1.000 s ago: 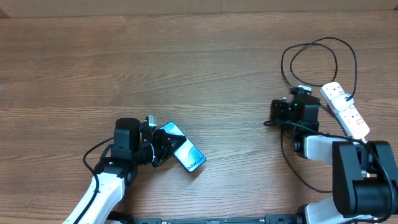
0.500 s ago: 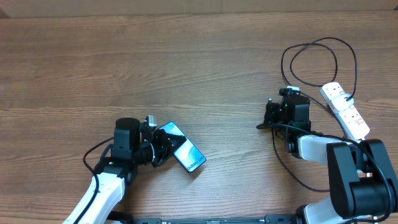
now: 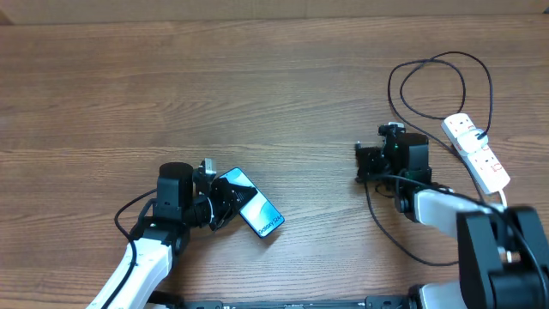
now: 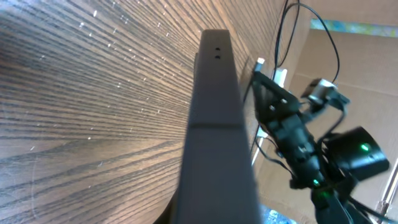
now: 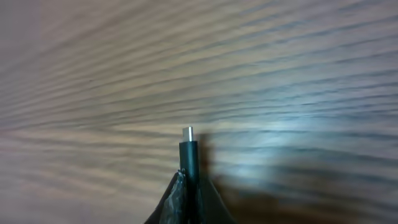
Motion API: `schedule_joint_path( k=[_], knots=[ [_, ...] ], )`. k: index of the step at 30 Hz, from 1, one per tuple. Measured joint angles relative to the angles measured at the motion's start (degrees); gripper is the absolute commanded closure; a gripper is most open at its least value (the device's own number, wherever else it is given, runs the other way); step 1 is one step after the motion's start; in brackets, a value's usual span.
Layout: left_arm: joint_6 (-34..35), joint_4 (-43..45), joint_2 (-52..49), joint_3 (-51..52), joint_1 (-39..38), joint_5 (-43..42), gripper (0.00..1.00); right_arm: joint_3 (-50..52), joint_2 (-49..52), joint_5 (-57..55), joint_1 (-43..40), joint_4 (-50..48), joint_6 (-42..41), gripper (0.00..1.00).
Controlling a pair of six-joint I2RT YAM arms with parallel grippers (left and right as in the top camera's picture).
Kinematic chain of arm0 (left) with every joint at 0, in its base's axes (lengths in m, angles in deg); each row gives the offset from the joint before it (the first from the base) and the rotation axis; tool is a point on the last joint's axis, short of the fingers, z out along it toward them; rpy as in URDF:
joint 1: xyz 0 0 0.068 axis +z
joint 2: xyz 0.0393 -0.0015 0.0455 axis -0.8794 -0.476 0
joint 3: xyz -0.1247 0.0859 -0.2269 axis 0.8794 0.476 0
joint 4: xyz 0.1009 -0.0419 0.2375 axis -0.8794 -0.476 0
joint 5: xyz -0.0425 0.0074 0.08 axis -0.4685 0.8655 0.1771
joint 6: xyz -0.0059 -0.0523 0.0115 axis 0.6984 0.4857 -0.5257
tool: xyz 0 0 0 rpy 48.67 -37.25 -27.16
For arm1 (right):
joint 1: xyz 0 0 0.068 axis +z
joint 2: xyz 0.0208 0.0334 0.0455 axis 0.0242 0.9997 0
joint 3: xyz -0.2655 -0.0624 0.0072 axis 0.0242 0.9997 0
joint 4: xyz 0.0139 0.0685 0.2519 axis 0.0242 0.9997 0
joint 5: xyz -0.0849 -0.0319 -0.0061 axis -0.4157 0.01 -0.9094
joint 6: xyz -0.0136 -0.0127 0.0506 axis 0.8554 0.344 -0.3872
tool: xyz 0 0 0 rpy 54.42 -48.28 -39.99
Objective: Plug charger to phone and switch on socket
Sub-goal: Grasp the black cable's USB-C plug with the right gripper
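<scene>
Pinching the charger (image 5: 188, 152) by its tip, the right gripper (image 3: 364, 163) sits well apart from the phone (image 3: 253, 206) clamped in the left gripper (image 3: 220, 196) by the front edge; plugging and the socket (image 3: 477, 152) are not yet done.

Bare table (image 3: 309, 184) lies open between the phone (image 3: 255, 209) and the right gripper (image 3: 359, 162). Behind it, the looping charger (image 3: 390, 84) and the socket (image 3: 477, 152) crowd the right edge.

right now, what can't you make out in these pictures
- Socket switches, overhead: too small to read on or off.
- Phone port, overhead: too small; left wrist shows only one blurred edge.
- Right gripper fingers, overhead: hidden under its own body; right wrist cuts them off at the bottom edge, below the charger tip.
</scene>
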State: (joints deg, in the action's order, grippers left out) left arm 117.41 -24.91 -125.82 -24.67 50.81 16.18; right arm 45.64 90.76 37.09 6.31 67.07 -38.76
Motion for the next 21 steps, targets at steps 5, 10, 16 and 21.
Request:
schedule_joint_path(
  k=[5,10,16,21],
  knots=[
    [0.0,0.3,0.0,0.0,0.0,-0.2,0.96,0.0,-11.7,7.6,0.0,6.0,0.0,0.96],
    [0.0,6.2,0.0,0.0,0.0,-2.4,0.96,0.0,-23.1,15.1,0.0,17.8,0.1,0.96],
    [-0.2,23.0,0.0,0.3,0.0,-8.3,0.96,0.0,-30.9,25.9,0.0,29.2,0.0,0.96],
    [0.0,38.6,-0.1,0.3,2.2,-16.7,0.96,0.1,-33.0,35.9,0.0,34.8,-0.1,0.96]
  ],
)
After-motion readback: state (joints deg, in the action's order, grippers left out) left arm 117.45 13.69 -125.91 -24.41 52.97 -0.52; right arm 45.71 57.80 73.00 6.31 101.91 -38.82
